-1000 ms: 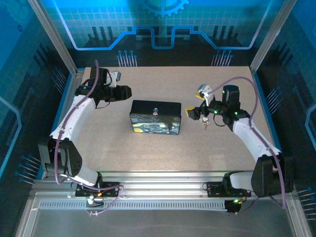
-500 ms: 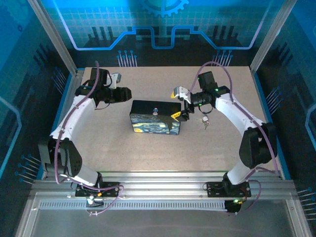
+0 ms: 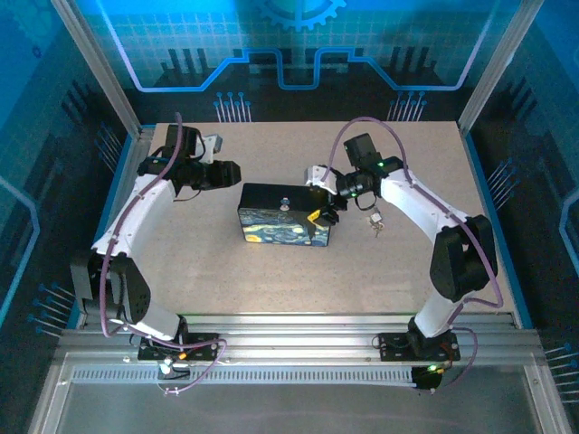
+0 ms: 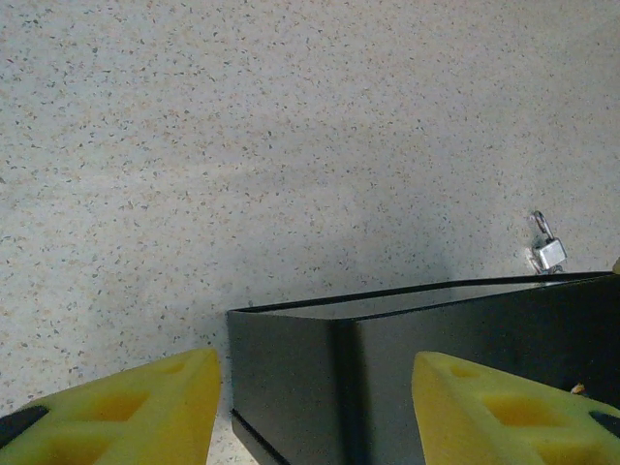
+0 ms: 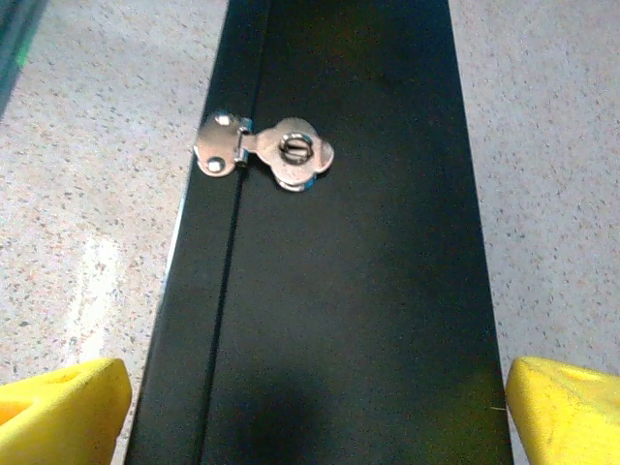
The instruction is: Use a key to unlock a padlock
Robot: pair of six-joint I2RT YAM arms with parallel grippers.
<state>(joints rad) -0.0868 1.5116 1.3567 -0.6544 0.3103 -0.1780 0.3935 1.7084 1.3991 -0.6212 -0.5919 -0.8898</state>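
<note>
Since a second ago the right arm has swung in from the right side of the table [image 3: 226,271], and the right gripper [image 3: 321,210] now hangs over the right end of the dark tin box [image 3: 271,226]. Its yellow fingers [image 5: 58,407] are spread wide to either side of the black lid and hold nothing; the right wrist view looks down on the box's silvery hasp [image 5: 266,155]. The padlock [image 3: 374,221] lies where it was, on the table just right of the box, beside the right forearm. The left gripper [image 3: 228,174] has not moved: it sits near the box's far left corner, fingers parted and empty. The left wrist view shows the lock past the box's far end
</note>
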